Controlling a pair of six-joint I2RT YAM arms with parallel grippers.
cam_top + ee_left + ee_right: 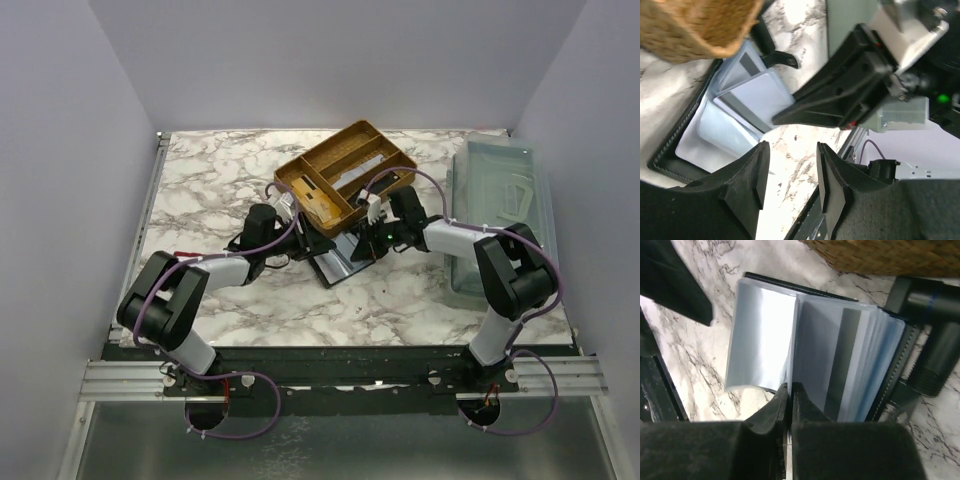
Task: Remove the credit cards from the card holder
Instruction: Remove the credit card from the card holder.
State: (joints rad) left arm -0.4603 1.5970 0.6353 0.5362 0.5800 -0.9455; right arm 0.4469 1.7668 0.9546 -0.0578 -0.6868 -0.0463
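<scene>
Right gripper (pixel 790 401) jaws pinched shut on the edge of 1 clear plastic sleeve in the open card holder (pixel 682 120), left gripper (pixel 790 175) jaws half apart, empty, over the holder, woven tray (pixel 330 165) crowding its far side.

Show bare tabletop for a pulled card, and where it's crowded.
Free: the marble between the wooden tray and the left wall, and the strip between the card holder and the front edge. Crowded: the centre, where the left claw, right claw, holder and tray meet; the clear bin fills the right side.
</scene>
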